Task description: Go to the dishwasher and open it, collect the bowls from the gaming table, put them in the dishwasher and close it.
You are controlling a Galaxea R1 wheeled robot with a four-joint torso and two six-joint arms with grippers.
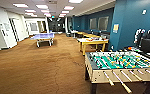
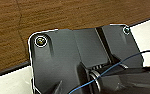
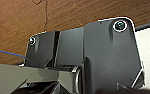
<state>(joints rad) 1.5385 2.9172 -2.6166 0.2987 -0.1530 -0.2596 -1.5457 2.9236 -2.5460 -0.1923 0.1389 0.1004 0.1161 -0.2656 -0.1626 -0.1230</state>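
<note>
Foosball table (image 1: 121,63) sits nearest on brown carpet (image 1: 36,70), gaming counter (image 1: 92,42) beyond it by blue wall (image 1: 131,20); bowls unresolvable, likely light, rigid, rim-graspable; either hand's state can't be told.

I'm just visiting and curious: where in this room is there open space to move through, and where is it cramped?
The brown carpet lies open between the foosball table and the white wall, up to the ping-pong table. Along the blue wall, the yellow table and the furniture behind it crowd together.

Yellow-edged gaming table (image 1: 92,41) stands beyond the foosball table (image 1: 121,63)
</note>
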